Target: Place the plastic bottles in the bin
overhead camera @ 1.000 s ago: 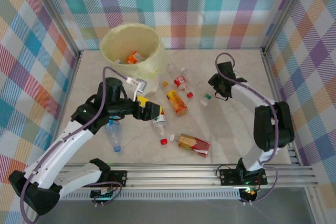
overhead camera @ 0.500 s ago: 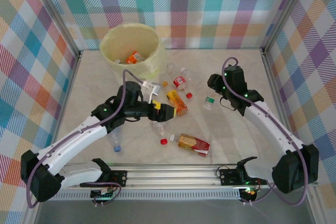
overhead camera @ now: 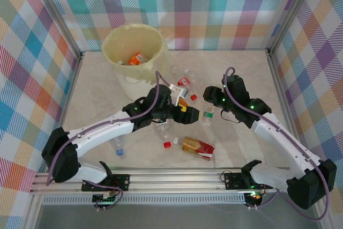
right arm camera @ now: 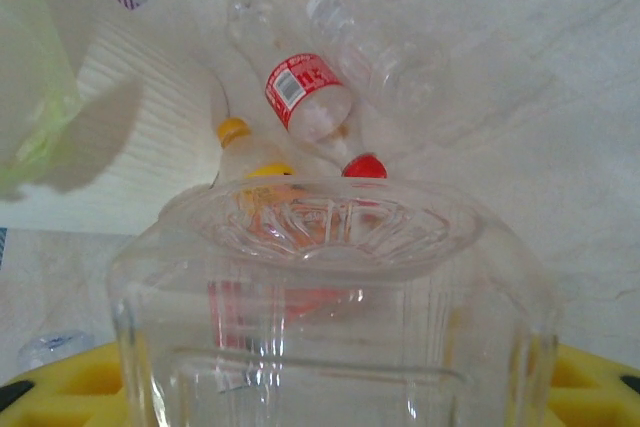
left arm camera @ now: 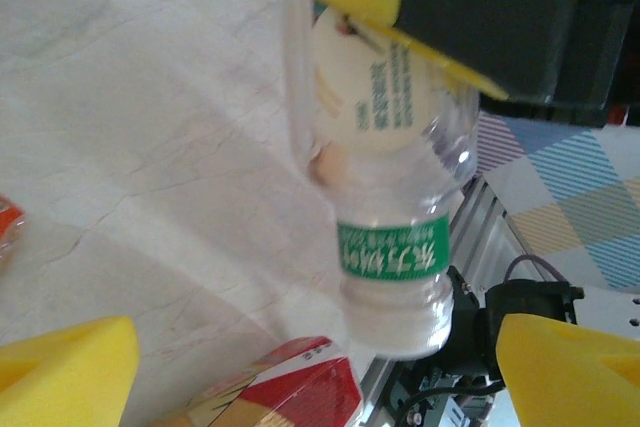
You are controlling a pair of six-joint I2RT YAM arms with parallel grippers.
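Plainly, only a small part of the task is done. Inside the bin, at the far left of the worktop, an orange-labelled bottle is seen lying at the bottom. What else lies beside it cannot be made out.

A clear bottle with a green band is gripped around its body by the right jaws, with its moulded base pointing away from that wrist. It appears to be lifted off the worktop near the middle, well apart from the bin. The left jaws are spread wide on either side of this bottle's free end and are not closed on it, so a hand-over is judged to be under way.

Several bottles are left on the worktop:
- a red-labelled one and a clear one near the bin
- an amber one with a red label towards the near edge
- a blue-capped one at the left
- a clear red-capped one near the middle

Most of the work is therefore judged to lie ahead.
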